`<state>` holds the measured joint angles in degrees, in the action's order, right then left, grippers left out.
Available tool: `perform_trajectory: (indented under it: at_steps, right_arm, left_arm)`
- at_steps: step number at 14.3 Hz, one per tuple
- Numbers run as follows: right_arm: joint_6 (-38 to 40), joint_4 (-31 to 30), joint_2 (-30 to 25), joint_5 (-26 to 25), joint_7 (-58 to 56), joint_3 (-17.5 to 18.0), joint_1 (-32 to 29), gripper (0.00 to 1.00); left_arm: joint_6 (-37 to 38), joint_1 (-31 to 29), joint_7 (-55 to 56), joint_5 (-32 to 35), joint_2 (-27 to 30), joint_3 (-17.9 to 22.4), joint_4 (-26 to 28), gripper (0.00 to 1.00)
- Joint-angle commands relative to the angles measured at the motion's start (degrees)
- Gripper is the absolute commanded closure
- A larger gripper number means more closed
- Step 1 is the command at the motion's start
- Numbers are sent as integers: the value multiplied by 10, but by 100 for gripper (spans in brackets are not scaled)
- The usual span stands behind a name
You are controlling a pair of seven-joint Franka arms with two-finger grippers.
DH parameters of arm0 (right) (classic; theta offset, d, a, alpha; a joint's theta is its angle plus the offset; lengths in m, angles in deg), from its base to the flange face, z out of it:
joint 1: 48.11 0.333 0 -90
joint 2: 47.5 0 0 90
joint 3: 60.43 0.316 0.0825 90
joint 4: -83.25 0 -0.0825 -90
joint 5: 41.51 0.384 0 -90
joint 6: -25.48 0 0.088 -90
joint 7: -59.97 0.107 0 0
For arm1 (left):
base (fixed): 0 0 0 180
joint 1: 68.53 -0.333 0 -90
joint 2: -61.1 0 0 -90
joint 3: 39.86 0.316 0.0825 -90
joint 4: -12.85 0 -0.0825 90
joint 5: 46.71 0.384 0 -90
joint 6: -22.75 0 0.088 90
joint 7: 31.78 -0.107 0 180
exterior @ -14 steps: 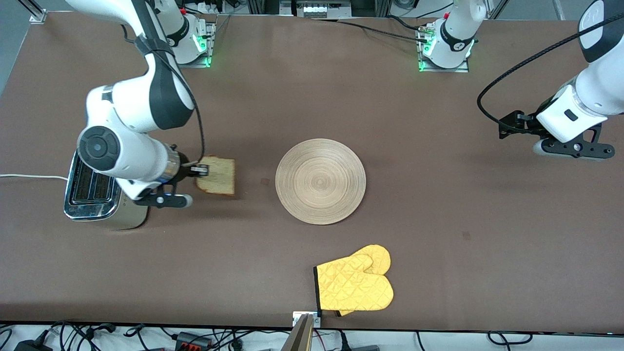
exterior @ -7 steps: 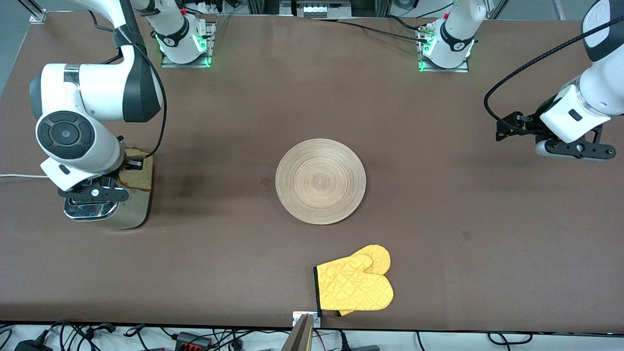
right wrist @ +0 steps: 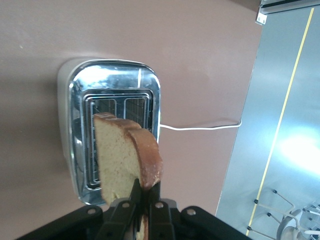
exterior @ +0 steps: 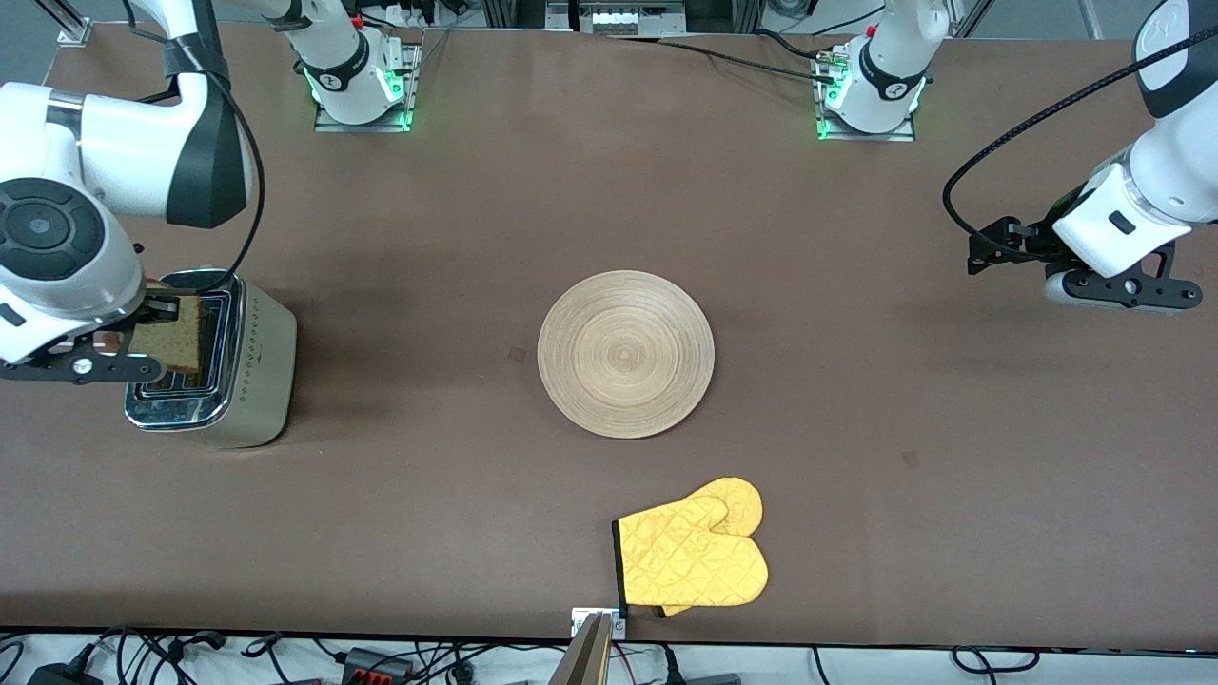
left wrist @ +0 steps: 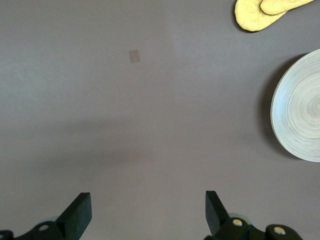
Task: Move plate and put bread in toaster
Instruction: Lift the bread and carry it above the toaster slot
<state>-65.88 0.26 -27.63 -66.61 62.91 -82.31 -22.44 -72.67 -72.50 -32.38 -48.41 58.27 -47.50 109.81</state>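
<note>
My right claw [exterior: 143,323] is clamped on the square slice of light-brown bread with a darker crust [exterior: 171,333], pinching it by one edge so the slice stands on edge in the air. In my right wrist view the bread [right wrist: 125,160] hangs directly over the dark slots of the shiny silver two-slot toaster [right wrist: 112,115], not yet down in a slot. The toaster [exterior: 257,362] stands at the right arm's end of the brown tabletop [exterior: 476,190], its white cord [right wrist: 200,127] trailing off it.

My left arm waits: my left claw [exterior: 1009,249] hovers over bare tabletop at the left arm's end, fingers [left wrist: 80,214] spread wide apart and holding nothing.

The large round light-wood plate with ring grain [exterior: 625,354] lies flat mid-tabletop, well apart from the toaster. A yellow quilted oven mitt [exterior: 693,557] lies nearer to the front camera than the plate, close to the tabletop's edge.
</note>
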Motion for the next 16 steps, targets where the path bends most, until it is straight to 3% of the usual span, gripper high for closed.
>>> perform_trajectory:
  at_steps: [1, 3, 9, 16]
  right_arm:
    - [-25, -18, 5, -7, 0, 3, -2, 100]
    - [-54, -29, 10, -6, 21, 3, -6, 100]
    - [-65, -55, 8, -1, 35, 3, -7, 100]
    - [-16, -53, -17, -3, 25, 4, -1, 100]
  left_arm:
    - [-8, -2, 57, 11, 22, -3, 28, 0]
    - [-6, -1, 134, 13, 24, -18, 33, 0]
    - [-6, -7, 133, 40, 20, -20, 25, 0]
    - [-6, -7, 133, 37, 21, -26, 24, 0]
